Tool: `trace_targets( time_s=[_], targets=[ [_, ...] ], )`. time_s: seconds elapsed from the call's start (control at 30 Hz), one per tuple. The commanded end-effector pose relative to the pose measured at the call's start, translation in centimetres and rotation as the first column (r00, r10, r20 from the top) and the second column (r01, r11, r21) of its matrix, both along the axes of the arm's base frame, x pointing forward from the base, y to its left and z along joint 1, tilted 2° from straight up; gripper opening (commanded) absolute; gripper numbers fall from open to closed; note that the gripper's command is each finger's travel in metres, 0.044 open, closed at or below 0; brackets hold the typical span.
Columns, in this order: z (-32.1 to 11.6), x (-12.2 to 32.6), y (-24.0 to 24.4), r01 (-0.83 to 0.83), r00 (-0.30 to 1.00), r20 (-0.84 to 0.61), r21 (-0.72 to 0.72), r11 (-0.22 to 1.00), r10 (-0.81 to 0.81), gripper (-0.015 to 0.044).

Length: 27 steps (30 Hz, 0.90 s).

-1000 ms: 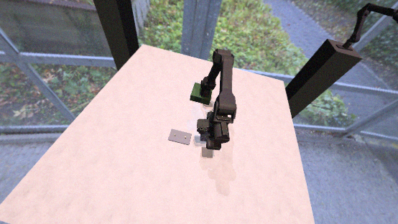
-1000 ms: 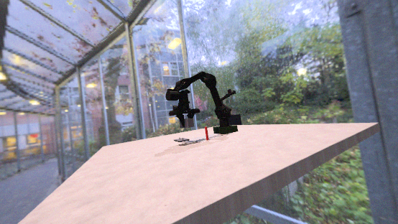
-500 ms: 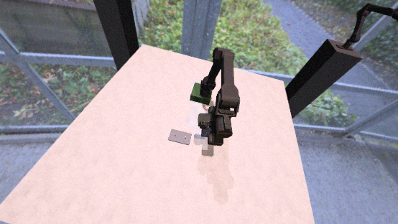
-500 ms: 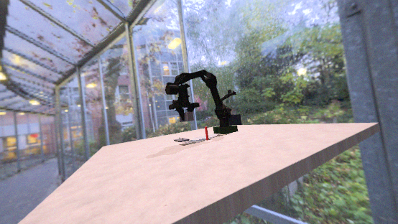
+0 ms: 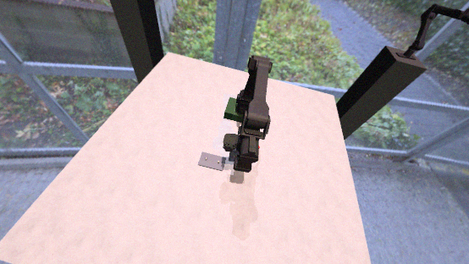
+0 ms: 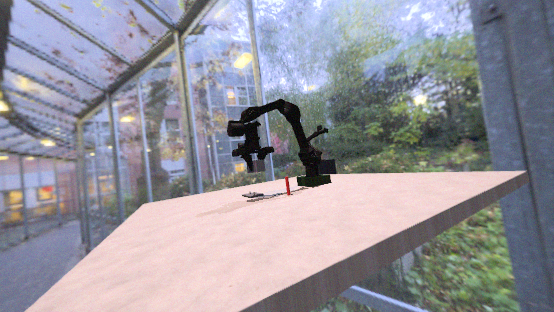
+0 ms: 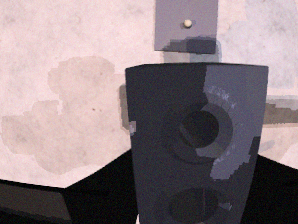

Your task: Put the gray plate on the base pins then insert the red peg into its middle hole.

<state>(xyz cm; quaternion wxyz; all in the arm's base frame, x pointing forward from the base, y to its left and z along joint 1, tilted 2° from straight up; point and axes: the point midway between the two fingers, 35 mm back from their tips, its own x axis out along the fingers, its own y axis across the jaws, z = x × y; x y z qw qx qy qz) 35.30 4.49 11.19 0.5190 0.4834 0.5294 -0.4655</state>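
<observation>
My gripper (image 6: 255,162) (image 7: 181,149) is shut on the gray plate (image 7: 160,115) (image 6: 259,167) (image 5: 237,177), held above the table. Two of the plate's round holes show in the wrist view; the rest is cut off. The base (image 5: 212,166) (image 6: 251,195) (image 7: 170,32) lies on the table left of the gripper in the top view. Its two small pins stand bare there; the wrist view shows one pin (image 7: 187,23), beyond the plate's far edge. The red peg (image 6: 287,186) stands upright on the table; in the top view the arm hides nearly all of it.
The arm rises from a green block (image 5: 231,111) (image 6: 320,180) at the back of the table (image 5: 140,190) (image 6: 250,240). The peg stands between the base and this block in the exterior view. A dark pillar (image 5: 377,89) stands beyond the table's right edge in the top view.
</observation>
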Motion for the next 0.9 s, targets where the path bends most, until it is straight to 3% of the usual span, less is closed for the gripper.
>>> trace_targets(
  time_s=[0.0,0.87],
  targets=[
    [-0.8,0.1,-1.2,0.005,1.000,-0.004,0.001,1.000,-0.005,0.0000],
    [-5.0,-0.3,-8.7,0.058,0.998,-0.002,-0.007,0.998,-0.058,0.0000]
  ],
)
